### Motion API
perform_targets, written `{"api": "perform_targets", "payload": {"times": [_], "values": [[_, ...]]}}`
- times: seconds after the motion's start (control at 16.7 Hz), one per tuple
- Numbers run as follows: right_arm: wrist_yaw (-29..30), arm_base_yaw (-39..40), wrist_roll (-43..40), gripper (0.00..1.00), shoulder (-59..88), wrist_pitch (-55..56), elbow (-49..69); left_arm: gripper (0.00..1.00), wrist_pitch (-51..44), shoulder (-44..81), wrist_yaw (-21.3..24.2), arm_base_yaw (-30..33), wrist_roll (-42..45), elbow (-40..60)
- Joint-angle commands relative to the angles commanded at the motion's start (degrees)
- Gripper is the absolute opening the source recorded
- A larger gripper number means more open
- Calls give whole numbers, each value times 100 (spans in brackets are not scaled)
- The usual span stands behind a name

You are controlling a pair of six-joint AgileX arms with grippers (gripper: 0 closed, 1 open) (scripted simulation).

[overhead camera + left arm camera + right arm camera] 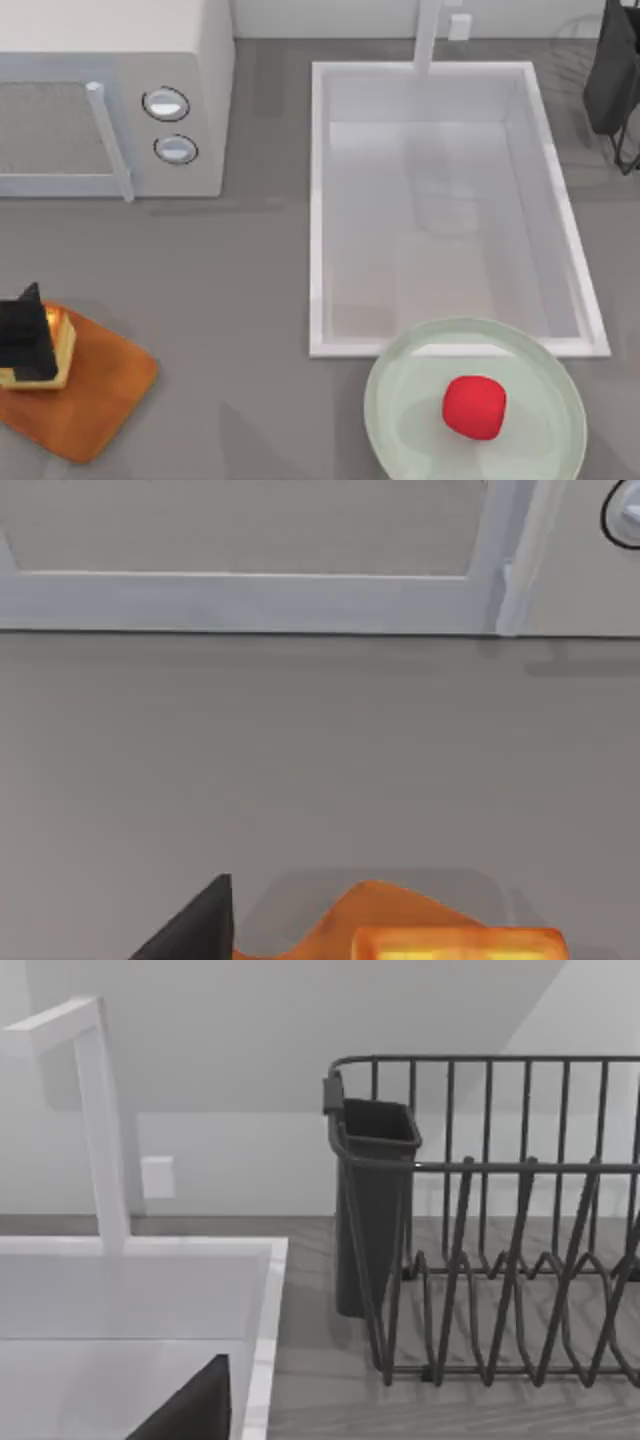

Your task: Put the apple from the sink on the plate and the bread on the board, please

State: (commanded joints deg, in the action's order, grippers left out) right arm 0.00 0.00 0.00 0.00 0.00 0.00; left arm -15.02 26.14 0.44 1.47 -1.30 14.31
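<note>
The red apple (475, 407) lies on the pale green plate (395, 410), at the table's front right just in front of the white sink (318, 200). The bread (62, 345) (460, 945) rests on the wooden board (95, 400) (385, 905) at the front left. My left gripper (28, 335) hovers right over the bread, open; one black finger (195, 930) stands apart from the chunk. My right gripper (612, 75) is parked out of the top view, open and holding nothing, with one finger (190, 1410) in its wrist view.
A white microwave (110, 100) with two round knobs fills the back left. The sink's faucet post (428, 35) rises at its far rim. A dark wire dish rack (500, 1220) with a cutlery cup stands right of the sink. Bare grey table lies between board and plate.
</note>
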Motion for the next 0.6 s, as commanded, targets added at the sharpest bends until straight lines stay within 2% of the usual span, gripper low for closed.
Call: {"api": "perform_targets", "payload": {"times": [0.3,0.6], "values": [[0,0,0,100,0,0,0,100,1077,-2035,-27,-107,75,-1097],[0,0,0,100,0,0,0,100,1502,-2614,-44,-147,130,-1431]]}}
